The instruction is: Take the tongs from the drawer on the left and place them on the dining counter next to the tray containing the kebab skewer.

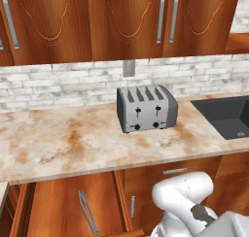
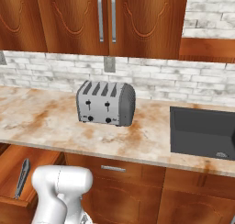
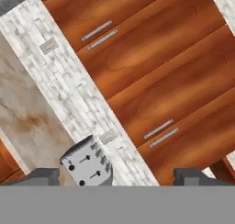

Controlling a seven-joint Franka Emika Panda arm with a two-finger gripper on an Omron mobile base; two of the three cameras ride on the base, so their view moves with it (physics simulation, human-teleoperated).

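Left base view: slim grey metal tongs (image 1: 88, 212) lie in the open reddish-brown wooden drawer (image 1: 58, 207) beneath the marbled wall counter (image 1: 73, 143). Right base view: a silver four-slot toaster (image 2: 105, 103) stands beside the dark sink (image 2: 202, 132). Hand view: gripper (image 3: 117, 176) fingertips spread wide, holding nothing.

You see a smooth white arm (image 1: 184, 202) with round, fat parts, dark grey joints, and two small dark fingers (image 3: 42, 175).
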